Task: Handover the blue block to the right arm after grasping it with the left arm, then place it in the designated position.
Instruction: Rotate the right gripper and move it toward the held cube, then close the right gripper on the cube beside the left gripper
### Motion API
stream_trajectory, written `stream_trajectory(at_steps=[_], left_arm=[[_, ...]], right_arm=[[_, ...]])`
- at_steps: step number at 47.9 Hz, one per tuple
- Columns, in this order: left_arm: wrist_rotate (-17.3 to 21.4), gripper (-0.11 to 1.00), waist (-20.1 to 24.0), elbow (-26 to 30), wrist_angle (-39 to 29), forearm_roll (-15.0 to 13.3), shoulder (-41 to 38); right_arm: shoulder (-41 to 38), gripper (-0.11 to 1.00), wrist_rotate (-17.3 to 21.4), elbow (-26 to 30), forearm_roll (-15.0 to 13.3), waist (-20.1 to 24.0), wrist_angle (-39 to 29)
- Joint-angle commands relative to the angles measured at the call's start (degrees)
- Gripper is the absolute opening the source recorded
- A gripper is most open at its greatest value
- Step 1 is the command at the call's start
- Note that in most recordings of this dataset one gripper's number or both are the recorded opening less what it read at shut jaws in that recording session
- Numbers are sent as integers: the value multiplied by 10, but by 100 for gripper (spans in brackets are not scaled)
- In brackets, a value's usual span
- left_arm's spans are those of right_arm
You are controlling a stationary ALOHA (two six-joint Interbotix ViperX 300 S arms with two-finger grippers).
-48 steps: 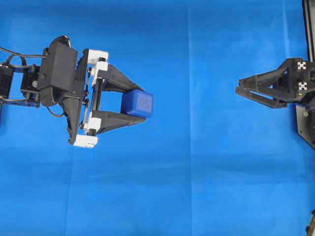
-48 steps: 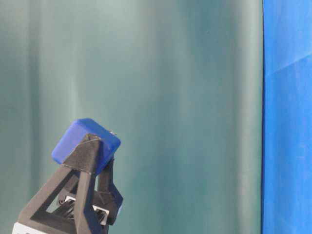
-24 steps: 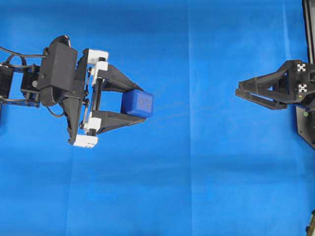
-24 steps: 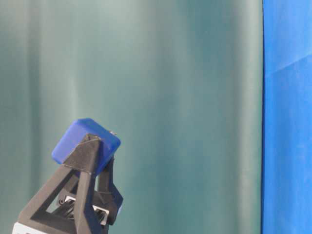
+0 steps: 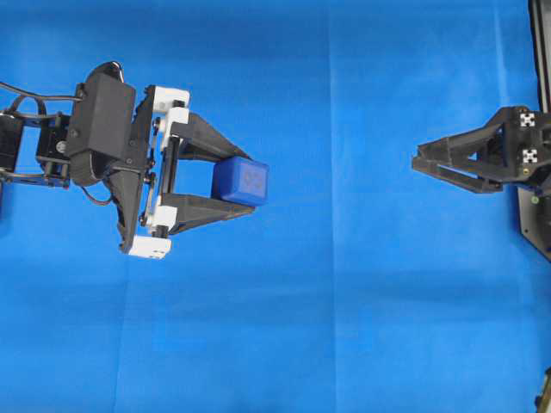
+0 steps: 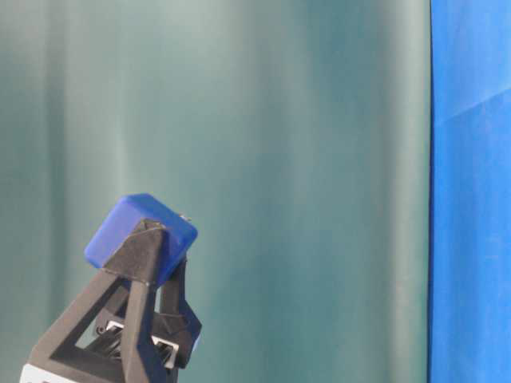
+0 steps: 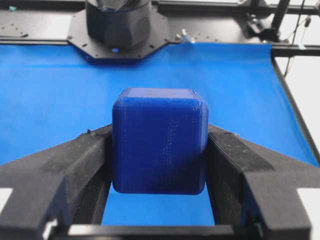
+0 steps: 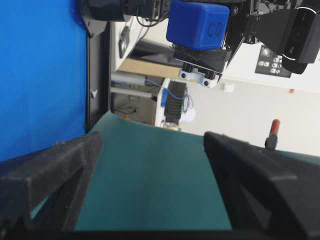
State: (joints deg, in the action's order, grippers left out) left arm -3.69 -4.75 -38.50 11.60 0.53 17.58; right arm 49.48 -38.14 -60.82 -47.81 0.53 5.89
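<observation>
The blue block point(image 5: 242, 181) hangs above the blue cloth, clamped between the two black fingers of my left gripper point(image 5: 246, 183), which is shut on it and points right. In the left wrist view the blue block point(image 7: 160, 140) fills the gap of the left gripper point(image 7: 160, 152), pads pressed on both its sides. At table level the blue block point(image 6: 140, 230) sits tilted at the fingertips. My right gripper point(image 5: 416, 163) is far to the right, pointing left at the block, apart from it. Its jaws point(image 8: 152, 140) stand open and empty, with the blue block point(image 8: 198, 22) seen beyond them.
A blue cloth point(image 5: 344, 327) covers the table. A teal backdrop point(image 6: 303, 159) stands behind. A black frame rail point(image 5: 541, 52) runs along the right edge. A black arm base point(image 7: 118, 22) sits at the far end of the cloth.
The right gripper has turned slightly at its wrist and sits a touch lower in the overhead view. The left gripper and the block have not moved.
</observation>
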Motion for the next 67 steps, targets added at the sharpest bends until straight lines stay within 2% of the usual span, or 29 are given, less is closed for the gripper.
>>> stream_trajectory(at_steps=[1,18,45,67], left_arm=[[0,47,2,7,6,-1,11],[-1,47,2,7,6,-1,11],[-1,47,2,8,6,-1,11],[-14,47,2,6,4,-1,11]], right_arm=[[-4,96,2,17,-1,1,4],[-74,96,2,60,0,1,8],[-257,96,0,204,-11,1,83],[-368,96,1,306,-11,1,88]])
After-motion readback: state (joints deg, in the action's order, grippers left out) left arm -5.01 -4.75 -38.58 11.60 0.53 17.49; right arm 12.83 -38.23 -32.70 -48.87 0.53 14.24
